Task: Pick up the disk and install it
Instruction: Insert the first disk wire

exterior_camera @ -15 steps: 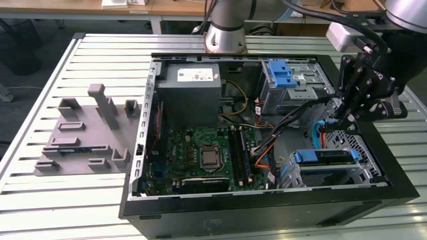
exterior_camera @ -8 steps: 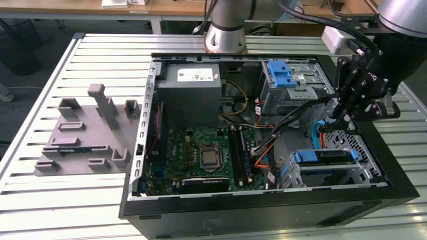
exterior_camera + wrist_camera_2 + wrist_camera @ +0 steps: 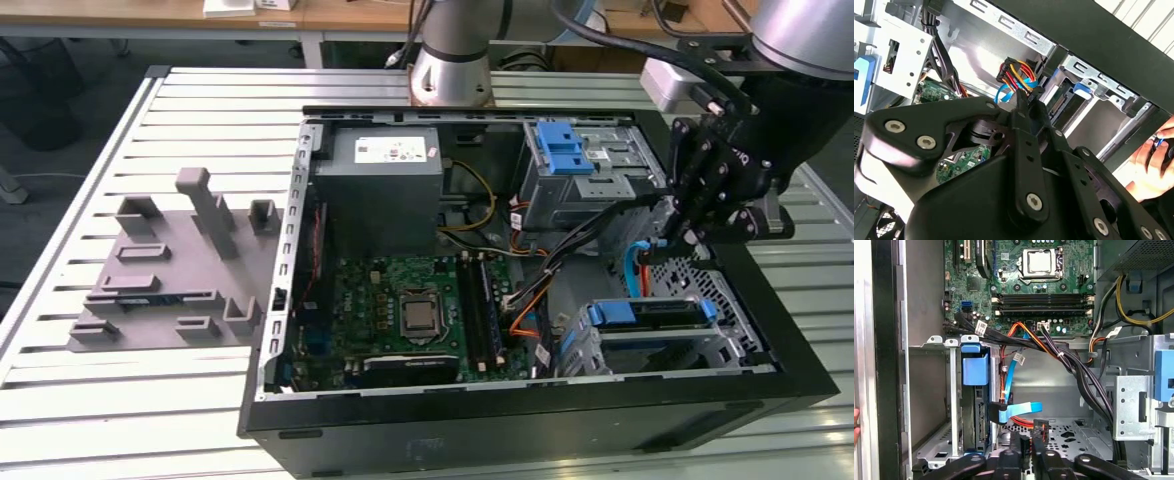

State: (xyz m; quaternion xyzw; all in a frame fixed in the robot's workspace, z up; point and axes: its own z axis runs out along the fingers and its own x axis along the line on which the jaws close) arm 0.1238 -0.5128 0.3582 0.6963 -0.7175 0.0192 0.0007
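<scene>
Hanging over the open computer case point(image 3: 534, 425), my gripper point(image 3: 678, 243) sits at about three o'clock on the case in the exterior view, just inside its side wall. My fingers point down into the gap between the two drive bays. They are drawn close together, with only a thin slit between the tips in the first wrist view point(image 3: 1032, 445). A black plug point(image 3: 1040, 426) with orange and red wires lies right at those tips. I cannot tell whether I am pinching it or only touching it. In the second wrist view my fingertips point(image 3: 1023, 102) end just short of a bundle of red, yellow and orange wires point(image 3: 1016, 70).

The disk point(image 3: 650, 314) is not in my grasp. It sits in the metal drive cage point(image 3: 727, 350) at about four o'clock in the case, with its blue bracket facing up. In the first wrist view the disk point(image 3: 975, 365) stands on edge inside the cage. The end of a blue flat cable point(image 3: 1021, 409) stands loose, just beside my fingers.

At the middle of the case lies the green motherboard point(image 3: 400, 300). The grey power supply point(image 3: 380, 165) is at about eleven o'clock, and a second bay with a blue latch point(image 3: 577, 150) is at one o'clock. The case rests on a slatted table point(image 3: 80, 400). A grey fixture point(image 3: 174, 270) stands well apart from it at nine o'clock. A person's hand point(image 3: 1154, 160) shows outside the case wall in the second wrist view.
</scene>
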